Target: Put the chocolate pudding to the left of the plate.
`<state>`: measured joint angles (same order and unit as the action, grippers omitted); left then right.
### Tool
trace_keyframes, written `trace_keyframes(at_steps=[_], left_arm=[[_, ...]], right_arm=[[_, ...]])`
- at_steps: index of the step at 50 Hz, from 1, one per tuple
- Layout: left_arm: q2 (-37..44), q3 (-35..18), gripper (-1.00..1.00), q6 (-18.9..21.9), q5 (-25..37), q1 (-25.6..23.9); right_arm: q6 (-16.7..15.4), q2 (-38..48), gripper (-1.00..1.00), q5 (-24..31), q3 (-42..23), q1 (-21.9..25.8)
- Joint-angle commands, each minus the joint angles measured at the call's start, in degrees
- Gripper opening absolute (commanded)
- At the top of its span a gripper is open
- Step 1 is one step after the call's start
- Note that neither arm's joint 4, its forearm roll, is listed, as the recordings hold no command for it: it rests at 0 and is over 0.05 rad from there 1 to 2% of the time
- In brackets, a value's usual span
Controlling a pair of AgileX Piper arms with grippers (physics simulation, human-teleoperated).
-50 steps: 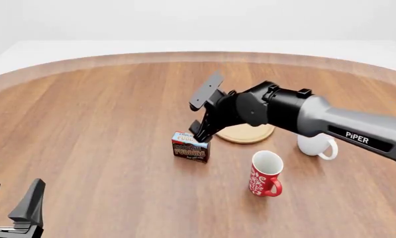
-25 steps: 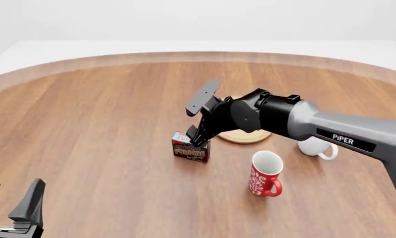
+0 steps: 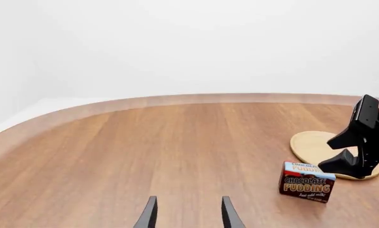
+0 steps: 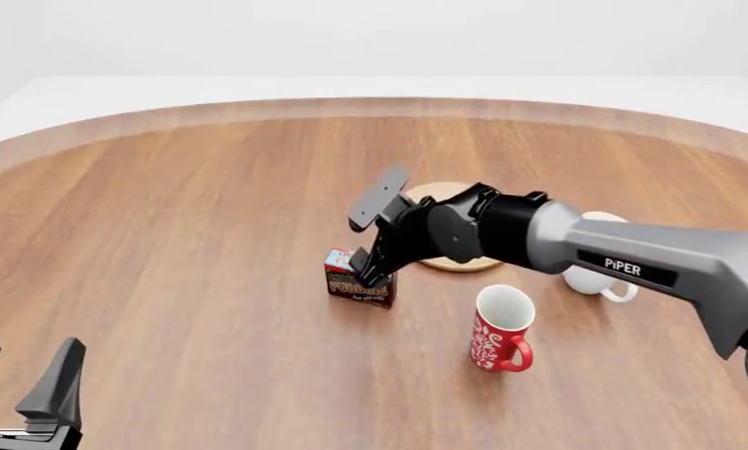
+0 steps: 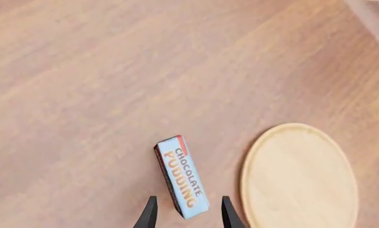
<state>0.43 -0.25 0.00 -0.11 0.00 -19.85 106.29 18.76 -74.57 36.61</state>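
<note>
The chocolate pudding (image 4: pixel 356 278) stands on the wooden table (image 4: pixel 174 234), just left of and slightly nearer the camera than the plate (image 4: pixel 447 262) in the front view. The two appear close but apart; the right wrist view confirms a strip of bare table between the carton (image 5: pixel 182 176) and the plate (image 5: pixel 299 176).

The right gripper (image 4: pixel 364 267) is angled down over the carton. In the front view its fingertips merge with the carton's top edge, so contact cannot be judged there. The right wrist view shows more: the two fingers (image 5: pixel 150 214) stand apart, one on each side of the carton's near end, with a visible gap between fingers and carton. The jaws are parted and hold nothing, as far as that view allows; the finger bases are cut off by the frame edge.

The left wrist view shows the carton's dark brown side with its lettering (image 3: pixel 307 181), and the right gripper (image 3: pixel 348 159) above and just behind it, in front of the plate (image 3: pixel 310 145).

The left gripper (image 4: pixel 24 384) sits low at the near left corner of the front view, well apart from everything, its fingers spread and empty.

Only the front view shows the red patterned mug (image 4: pixel 501 329) nearer the camera than the plate, and the white mug (image 4: pixel 599 278) to the plate's right, partly hidden behind the right arm (image 4: pixel 599 258).
</note>
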Motion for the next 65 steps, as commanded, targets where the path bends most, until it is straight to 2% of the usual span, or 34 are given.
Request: trace_keyframes(at_steps=[1,32,44,48,65], left_arm=[[0.0,0.0,1.0,0.0,0.0,0.0],[0.0,0.0,1.0,0.0,0.0,0.0],[0.0,0.0,1.0,0.0,0.0,0.0],[0.0,0.0,1.0,0.0,0.0,0.0],[0.0,0.0,1.0,0.0,0.0,0.0]], right_arm=[[0.52,1.26,1.0,-1.01,0.16,0.06],[1.34,2.98,1.0,-2.57,1.52,-0.43],[0.55,3.91,1.0,-2.11,0.19,-1.8],[0.58,6.63,1.0,-2.73,-1.06,-2.63],[0.98,7.09,1.0,-3.06,-1.22,-2.27]])
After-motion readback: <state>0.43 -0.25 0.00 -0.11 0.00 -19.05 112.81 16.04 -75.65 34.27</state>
